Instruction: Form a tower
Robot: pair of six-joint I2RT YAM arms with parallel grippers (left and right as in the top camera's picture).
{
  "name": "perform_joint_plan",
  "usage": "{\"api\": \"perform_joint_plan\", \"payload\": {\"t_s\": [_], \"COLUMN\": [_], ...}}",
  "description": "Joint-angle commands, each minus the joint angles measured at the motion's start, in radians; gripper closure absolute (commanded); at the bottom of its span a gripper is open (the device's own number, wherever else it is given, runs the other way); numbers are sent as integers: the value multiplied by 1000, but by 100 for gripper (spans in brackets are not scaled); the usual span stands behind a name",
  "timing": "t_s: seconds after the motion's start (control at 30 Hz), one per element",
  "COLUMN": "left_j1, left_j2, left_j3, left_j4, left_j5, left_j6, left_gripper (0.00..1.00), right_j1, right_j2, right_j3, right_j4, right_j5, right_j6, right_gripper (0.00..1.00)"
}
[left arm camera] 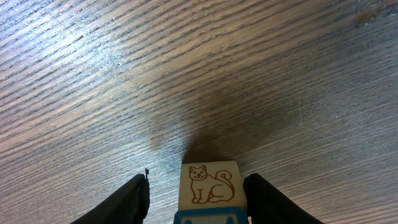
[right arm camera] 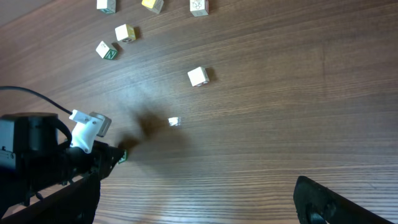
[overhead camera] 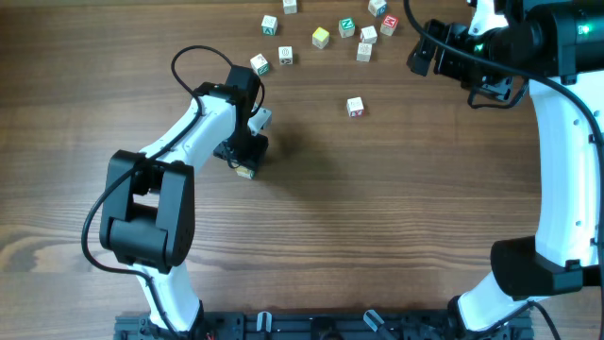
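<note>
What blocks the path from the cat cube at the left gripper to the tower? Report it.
Nothing visible does. The cat cube sits between the open fingers of the left gripper. The stretch of table from there to the tower is bare wood. The loose cubes lie beyond the tower, off that line.

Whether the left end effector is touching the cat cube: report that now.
Cannot tell. Left wrist view: bare wood shows between one finger of the left end effector and the cat cube; the other finger looks flush with it, contact unclear.
</note>
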Motion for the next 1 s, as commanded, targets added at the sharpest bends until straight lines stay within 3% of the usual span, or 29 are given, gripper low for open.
{"api": "perform_joint_plan", "payload": {"t_s": [0.0,0.77,0.8,0.87,0.97], "left_j1": [-1,-1,-1,-1,-1], "left_j2": [16,16,16,16,16], "left_j3": [-8,-8,-8,-8,-8], "left_j4": [2,-5,-5,-5,-5], "left_j5": [-6,-6,-6,-6,-6], "left_j6": [4,0,0,0,0], "left_gripper": [50,66,65,52,42], "right_j1": [1,1,1,1,1], "right_j2": [-2,-2,-2,-2,-2], "right_j3": [-2,-2,-2,-2,-2], "right_j4": [2,2,1,1,2], "right_j5": [14,14,14,14,14], "right_j6": [-9,-10,-10,-10,-9], "right_gripper": [0,0,0,0,0]}}
